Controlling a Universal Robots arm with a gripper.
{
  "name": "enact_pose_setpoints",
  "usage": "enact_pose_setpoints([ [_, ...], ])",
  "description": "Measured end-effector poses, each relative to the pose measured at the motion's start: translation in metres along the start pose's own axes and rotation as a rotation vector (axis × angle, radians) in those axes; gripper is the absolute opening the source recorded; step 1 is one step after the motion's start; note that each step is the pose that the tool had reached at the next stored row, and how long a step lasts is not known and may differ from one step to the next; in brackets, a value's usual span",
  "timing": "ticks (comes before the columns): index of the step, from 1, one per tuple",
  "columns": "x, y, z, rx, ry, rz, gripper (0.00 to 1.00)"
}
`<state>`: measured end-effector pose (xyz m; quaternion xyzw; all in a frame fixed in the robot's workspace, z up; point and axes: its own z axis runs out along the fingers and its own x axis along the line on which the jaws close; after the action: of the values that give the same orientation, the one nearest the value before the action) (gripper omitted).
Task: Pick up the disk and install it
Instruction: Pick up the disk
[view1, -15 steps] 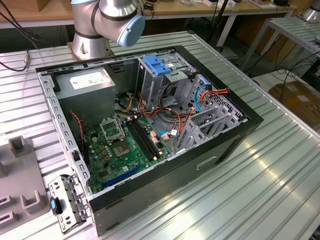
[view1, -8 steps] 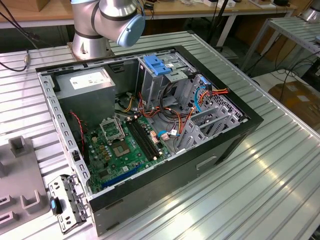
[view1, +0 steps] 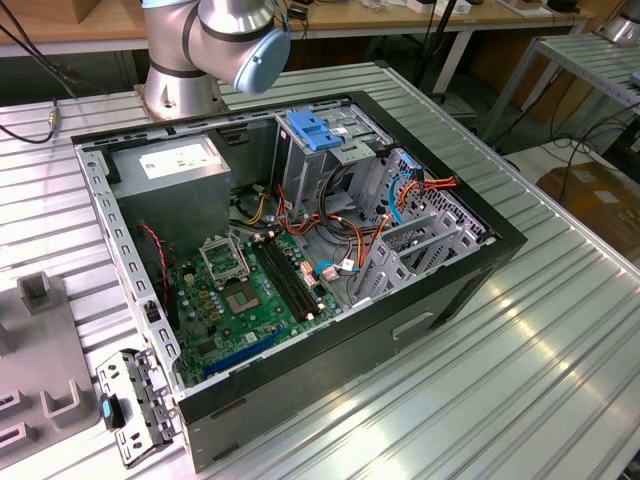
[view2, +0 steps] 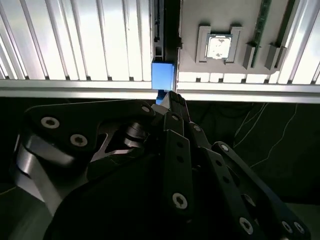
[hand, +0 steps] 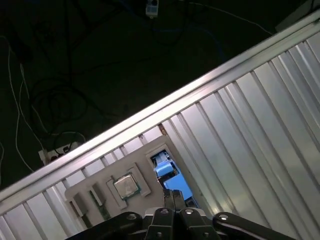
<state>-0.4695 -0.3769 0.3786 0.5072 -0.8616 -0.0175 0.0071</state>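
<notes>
Hangs with gripper (view2: 170, 98) pressed together, empty, well above the disk (hand: 167, 172) standing edge-on in the grey holder (hand: 137, 162) beside a processor (hand: 126, 185); likely to ram the blue rail if lowered unspread

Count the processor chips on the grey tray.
1: a silver chip in a square pocket of the grey tray, in both wrist views. Others may be hidden.

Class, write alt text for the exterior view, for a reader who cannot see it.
An open black computer case lies on a ribbed metal table, exposing its green motherboard, grey power supply and a blue bracket atop a metal cage. A robot arm stands on the table beyond it.
</notes>
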Motion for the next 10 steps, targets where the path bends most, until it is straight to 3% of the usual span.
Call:
enact_pose_setpoints([
  [3,0.0,-0.0001,0.0001,-0.0004,0.0027,-0.074,0.11],
  [10,0.0,0.0,0.0001,-0.0004,0.0029,-0.078,0.11],
])
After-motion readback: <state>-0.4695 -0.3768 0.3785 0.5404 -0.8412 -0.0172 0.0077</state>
